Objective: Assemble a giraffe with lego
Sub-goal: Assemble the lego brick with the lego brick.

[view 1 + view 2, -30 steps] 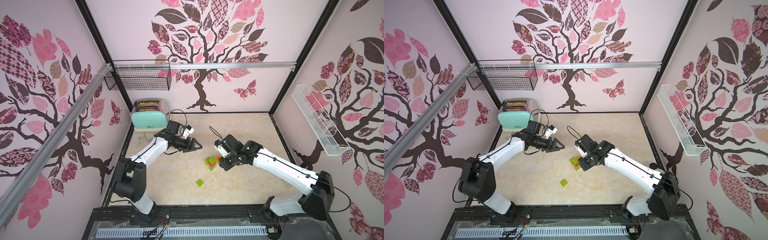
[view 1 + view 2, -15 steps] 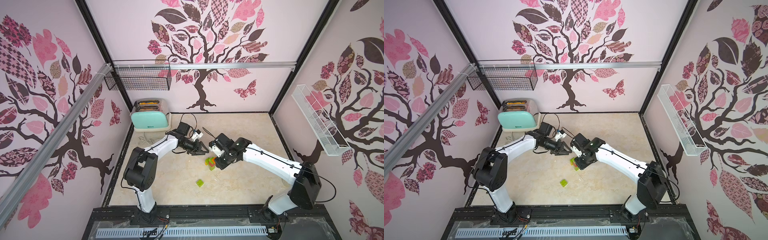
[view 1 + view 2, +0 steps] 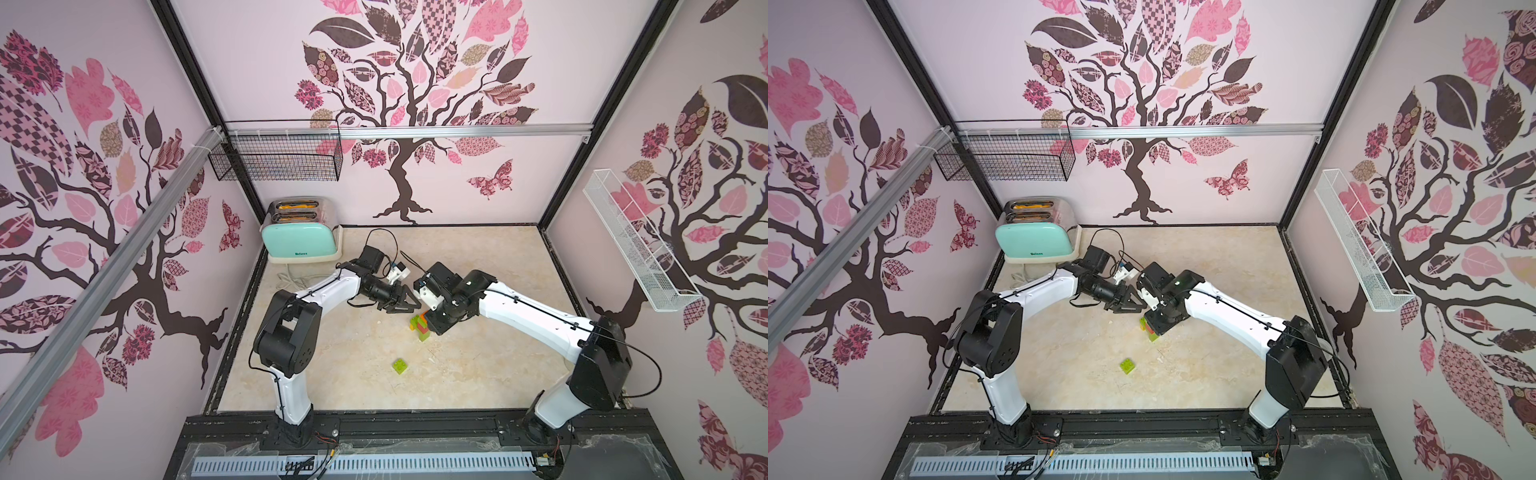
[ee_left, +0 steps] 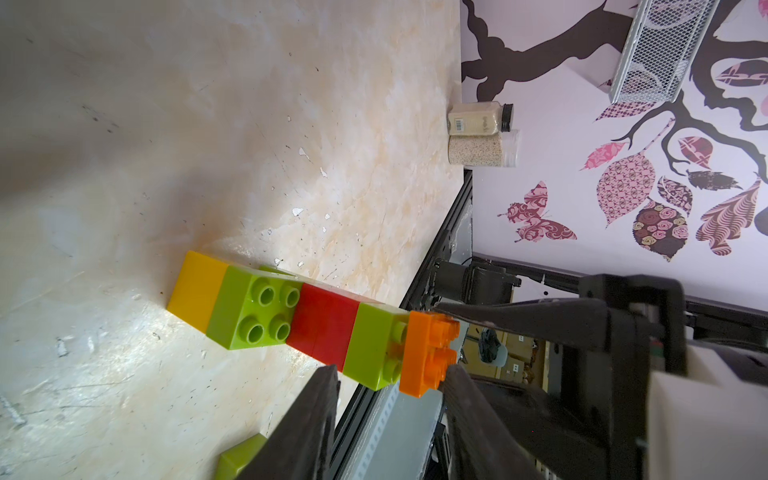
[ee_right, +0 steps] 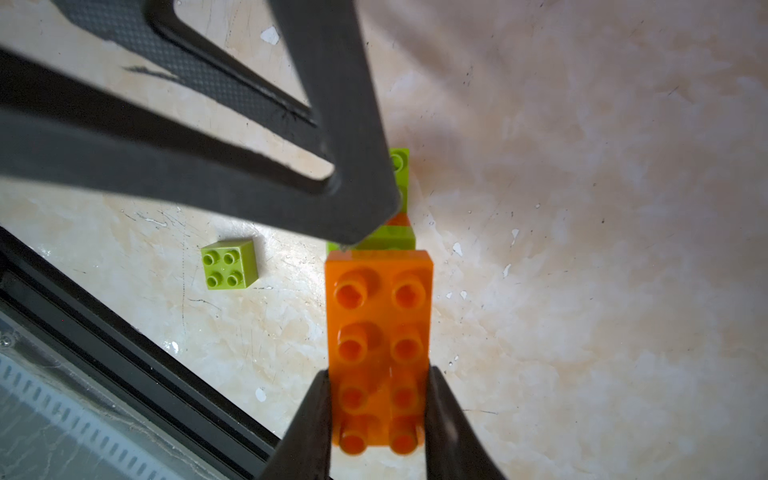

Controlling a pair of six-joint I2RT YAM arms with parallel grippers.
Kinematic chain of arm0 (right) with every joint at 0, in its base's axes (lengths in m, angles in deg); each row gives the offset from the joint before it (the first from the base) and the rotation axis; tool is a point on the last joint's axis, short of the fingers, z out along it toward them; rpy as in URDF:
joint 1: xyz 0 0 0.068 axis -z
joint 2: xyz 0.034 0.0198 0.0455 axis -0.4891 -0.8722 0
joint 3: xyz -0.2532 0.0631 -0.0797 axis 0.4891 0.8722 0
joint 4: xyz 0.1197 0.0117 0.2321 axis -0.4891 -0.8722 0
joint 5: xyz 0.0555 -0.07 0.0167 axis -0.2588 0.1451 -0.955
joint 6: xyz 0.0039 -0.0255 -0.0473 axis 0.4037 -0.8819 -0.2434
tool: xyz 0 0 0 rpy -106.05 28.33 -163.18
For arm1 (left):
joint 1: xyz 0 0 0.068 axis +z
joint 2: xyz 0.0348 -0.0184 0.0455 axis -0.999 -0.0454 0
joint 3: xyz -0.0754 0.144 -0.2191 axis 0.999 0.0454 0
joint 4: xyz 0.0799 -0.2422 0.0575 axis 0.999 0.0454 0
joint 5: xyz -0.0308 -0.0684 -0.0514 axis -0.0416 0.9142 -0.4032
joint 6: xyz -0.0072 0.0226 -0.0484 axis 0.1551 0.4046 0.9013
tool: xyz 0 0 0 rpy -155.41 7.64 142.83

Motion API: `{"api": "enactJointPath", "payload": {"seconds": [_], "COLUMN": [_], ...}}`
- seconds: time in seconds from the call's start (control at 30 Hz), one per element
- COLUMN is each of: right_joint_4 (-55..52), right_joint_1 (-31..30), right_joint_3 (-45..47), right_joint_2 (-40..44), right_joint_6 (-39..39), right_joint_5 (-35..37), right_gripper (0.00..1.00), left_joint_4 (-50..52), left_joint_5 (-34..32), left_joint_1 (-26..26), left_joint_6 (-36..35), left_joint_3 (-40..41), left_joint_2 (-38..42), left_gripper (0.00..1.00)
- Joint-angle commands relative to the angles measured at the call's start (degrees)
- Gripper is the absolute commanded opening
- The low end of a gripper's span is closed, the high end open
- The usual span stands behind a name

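The giraffe (image 3: pixel 420 326) stands on its yellow end at mid table (image 3: pixel 478 374), with the orange brick (image 5: pixel 380 332) just above it, not yet fitted. The right gripper (image 5: pixel 378 374) is clenched on that brick's sides. The left gripper (image 4: pixel 390 370) nears the figure's top with jaws part-closed; it pinches nothing yet. The loose green brick (image 3: pixel 400 366) lies apart, unfitted.

Risk, as judged: both claws crowd one small joint, so a sideways push from the left may knock the orange brick out of line or tip the stack.

Against a second ago, the left arm has come a little closer to the figure; the loose brick is unmoved
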Motion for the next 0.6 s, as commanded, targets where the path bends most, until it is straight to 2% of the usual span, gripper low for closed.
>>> {"api": "enactJointPath", "payload": {"seconds": [0.0, 0.57], "right_joint_4": [-1.6, -3.3], "right_joint_1": [-0.1, -0.7], "right_joint_3": [-2.0, -4.6], "right_joint_2": [-1.1, -2.1], "right_joint_6": [0.6, 2.2], "right_joint_5": [-0.6, 0.3], "right_gripper": [0.15, 0.15], "left_joint_4": [0.0, -0.3], "left_joint_5": [1.3, 1.2], "left_joint_1": [-0.7, -1.1], "left_joint_6": [-1.2, -0.7], "left_joint_3": [-1.0, -0.3], "left_joint_2": [-1.3, -2.5], "left_gripper": [0.48, 0.48]}}
